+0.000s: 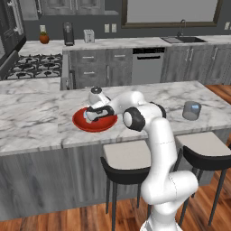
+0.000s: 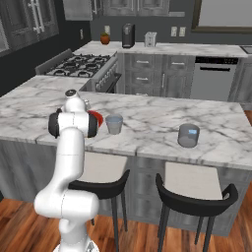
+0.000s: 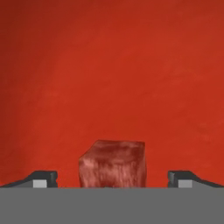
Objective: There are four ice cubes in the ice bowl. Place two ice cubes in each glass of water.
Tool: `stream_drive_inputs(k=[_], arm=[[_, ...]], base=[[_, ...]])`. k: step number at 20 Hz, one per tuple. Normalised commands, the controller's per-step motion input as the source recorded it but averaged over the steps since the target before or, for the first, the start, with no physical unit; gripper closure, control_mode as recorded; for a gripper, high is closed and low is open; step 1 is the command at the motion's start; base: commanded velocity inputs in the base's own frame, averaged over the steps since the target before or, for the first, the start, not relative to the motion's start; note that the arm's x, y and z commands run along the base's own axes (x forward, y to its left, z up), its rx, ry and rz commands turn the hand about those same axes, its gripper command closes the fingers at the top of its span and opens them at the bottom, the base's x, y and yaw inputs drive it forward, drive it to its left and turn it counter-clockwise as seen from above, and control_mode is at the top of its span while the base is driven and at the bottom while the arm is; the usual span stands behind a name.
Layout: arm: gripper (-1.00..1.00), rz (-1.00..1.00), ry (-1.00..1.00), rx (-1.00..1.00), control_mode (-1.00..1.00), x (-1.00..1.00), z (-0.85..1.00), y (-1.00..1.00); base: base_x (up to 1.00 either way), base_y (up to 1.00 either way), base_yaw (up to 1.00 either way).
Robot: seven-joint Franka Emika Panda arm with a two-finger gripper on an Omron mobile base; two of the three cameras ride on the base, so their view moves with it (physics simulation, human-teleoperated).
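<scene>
The red ice bowl (image 1: 81,122) sits on the marble island, and my gripper (image 1: 91,116) reaches down into it. In the hand view the open gripper (image 3: 112,180) straddles one ice cube (image 3: 112,162), which looks reddish through the bowl's (image 3: 112,65) colour; a finger tip (image 3: 43,178) stands well clear of it on each side. One glass of water (image 2: 114,124) stands just right of the bowl (image 2: 97,117), which my arm partly hides. The other glass (image 1: 191,110) (image 2: 188,135) stands farther right on the island. Other ice cubes are hidden.
Two dark stools (image 1: 124,164) (image 1: 205,151) stand under the island's front edge. A stove (image 1: 34,65) lies at the back left. The back counter (image 1: 135,43) holds a coffee machine (image 1: 68,34) and a toaster (image 1: 89,35).
</scene>
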Motion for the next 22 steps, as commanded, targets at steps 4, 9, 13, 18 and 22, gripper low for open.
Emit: stream_drive_inputs(k=[4, 9, 13, 18, 22], arm=[[-1.00, 0.00, 0.00, -0.03, -1.00, 0.16, -0.19, 0.08], [-1.00, 0.00, 0.00, -0.05, -1.00, 0.00, -0.21, 0.03], [1.00, 0.00, -0.02, -0.05, -1.00, 0.00, -0.19, 0.00], [1.00, 0.00, -0.07, -0.01, -1.00, -0.05, -0.22, 0.00], [1.00, 0.00, -0.07, -0.01, -1.00, -0.09, -0.23, 0.00]], base=[[0.00, 0.00, 0.00], [0.00, 0.00, 0.00], [0.00, 0.00, 0.00], [0.00, 0.00, 0.00], [0.00, 0.00, 0.00]])
